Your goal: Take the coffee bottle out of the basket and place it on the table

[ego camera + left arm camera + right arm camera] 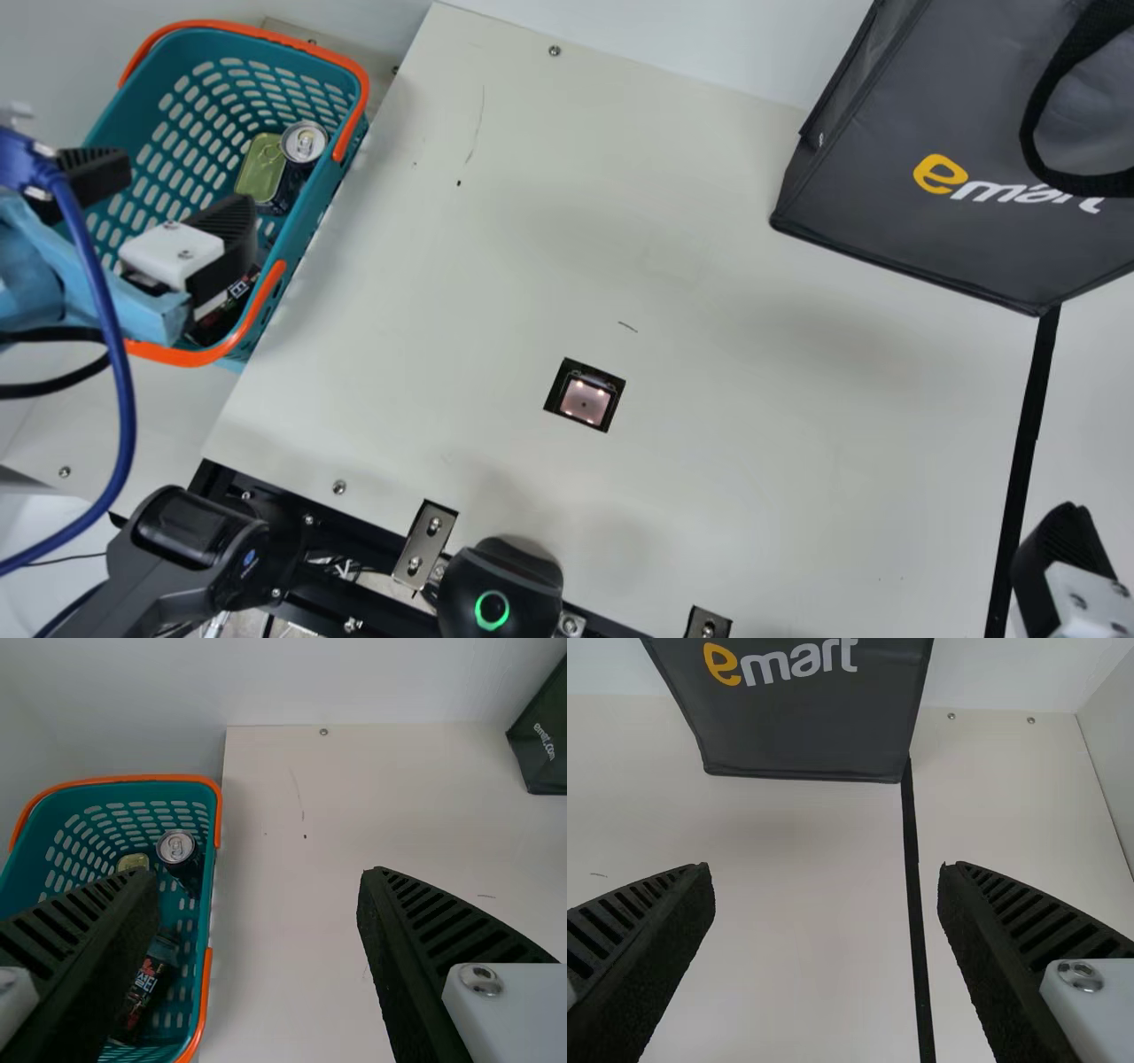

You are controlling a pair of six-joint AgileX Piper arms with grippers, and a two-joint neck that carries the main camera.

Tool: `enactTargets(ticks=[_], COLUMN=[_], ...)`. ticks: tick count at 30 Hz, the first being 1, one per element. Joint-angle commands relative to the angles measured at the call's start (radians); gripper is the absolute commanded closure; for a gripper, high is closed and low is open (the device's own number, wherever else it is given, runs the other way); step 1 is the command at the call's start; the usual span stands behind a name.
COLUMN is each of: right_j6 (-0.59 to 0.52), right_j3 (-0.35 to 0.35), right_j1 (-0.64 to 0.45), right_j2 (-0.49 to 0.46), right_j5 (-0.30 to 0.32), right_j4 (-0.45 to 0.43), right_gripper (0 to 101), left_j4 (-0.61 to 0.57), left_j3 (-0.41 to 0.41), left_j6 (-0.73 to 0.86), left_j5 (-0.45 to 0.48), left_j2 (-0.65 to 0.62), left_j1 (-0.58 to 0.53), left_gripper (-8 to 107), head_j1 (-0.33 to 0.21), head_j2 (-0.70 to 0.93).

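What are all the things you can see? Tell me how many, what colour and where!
Basket: 1, teal and orange, left
Coffee bottle: 1, dark with a label, in the basket
Can: 1, dark with silver top, in the basket
Tin: 1, gold-green, beside the can
Table: 1, cream, middle
Bag: 1, dark grey, far right
Strip: 1, black, right
Square window: 1, black and pink, in the table
Brackets: at least 2, silver, near edge
Screws: several, silver, around
Cable: 1, blue, left
Left gripper: 1, black and white, above the basket
Right gripper: 1, black and white, right
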Motion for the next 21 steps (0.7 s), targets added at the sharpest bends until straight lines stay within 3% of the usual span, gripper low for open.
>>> enactTargets(ticks=[1, 21], right_j6=[0.0, 0.0], right_j3=[0.0, 0.0], right_j1=[0.0, 0.0], right_j2=[0.0, 0.0], right_j5=[0.0, 0.0], right_j4=[0.0, 0.0], right_gripper=[10, 10], left_j4=[0.002, 0.035], left_j3=[0.001, 0.011], left_j6=[0.0, -0.036], left_j5=[-0.003, -0.074], left_j2=[0.002, 0.049], left_j1=[-0.001, 0.108], left_gripper=[9, 9], head_j1=[-0.026, -0.026], head_j2=[0.002, 0.002])
